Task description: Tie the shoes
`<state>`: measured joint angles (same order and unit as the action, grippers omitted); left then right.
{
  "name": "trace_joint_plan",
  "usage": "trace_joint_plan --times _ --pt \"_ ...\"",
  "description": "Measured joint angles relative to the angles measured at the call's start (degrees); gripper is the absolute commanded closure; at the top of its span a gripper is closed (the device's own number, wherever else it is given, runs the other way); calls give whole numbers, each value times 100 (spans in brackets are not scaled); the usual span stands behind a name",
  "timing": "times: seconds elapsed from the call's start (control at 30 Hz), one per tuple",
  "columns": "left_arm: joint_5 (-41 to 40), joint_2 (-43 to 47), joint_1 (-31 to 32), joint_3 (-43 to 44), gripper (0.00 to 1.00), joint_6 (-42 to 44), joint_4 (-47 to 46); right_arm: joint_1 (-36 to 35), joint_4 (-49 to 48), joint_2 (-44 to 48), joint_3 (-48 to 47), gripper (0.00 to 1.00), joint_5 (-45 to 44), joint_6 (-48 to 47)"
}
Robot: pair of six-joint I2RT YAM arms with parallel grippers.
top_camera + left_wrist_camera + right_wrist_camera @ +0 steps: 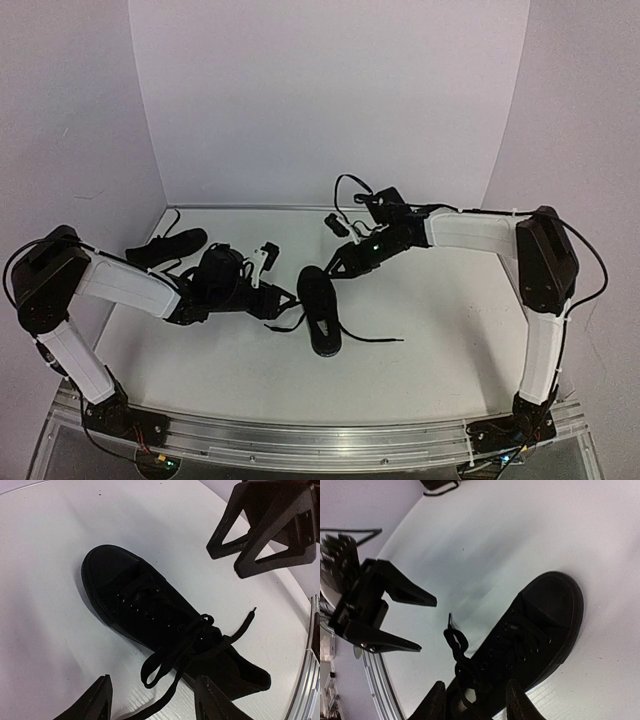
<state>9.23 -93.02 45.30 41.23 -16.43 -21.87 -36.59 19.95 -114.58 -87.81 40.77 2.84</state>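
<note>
One black low-top shoe [319,310] lies flat on its sole in the middle of the white table [440,320], toe toward the back wall and heel toward the near rail. It is black all over: sole, toe cap, upper and laces.

The left wrist view is the clearest on detail. It shows small pale eyelets in two rows and the thin laces [190,637] crossing near the shoe's opening, with a slack loop falling off the side. Whether the crossing is a knot cannot be told. The top view alone shows one lace end trailing right across the table, and a second shoe [168,247] well apart at the back left.

The left gripper [283,303] sits just beside the middle shoe on its left. The right wrist view shows its fingers spread with nothing between them. The right gripper [335,265] hangs near the toe. From the left wrist view its fingers also stand apart, gripping nothing.
</note>
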Motion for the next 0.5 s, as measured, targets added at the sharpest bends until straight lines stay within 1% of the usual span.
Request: trace_joint_plan --times 0.2,0.5 --pt "292 -392 -42 90 46 -19 -64 -111 290 -498 -235 71 -21 -358" --pt "599 -713 -102 275 49 -84 -259 -205 433 -962 -667 77 -86 -554"
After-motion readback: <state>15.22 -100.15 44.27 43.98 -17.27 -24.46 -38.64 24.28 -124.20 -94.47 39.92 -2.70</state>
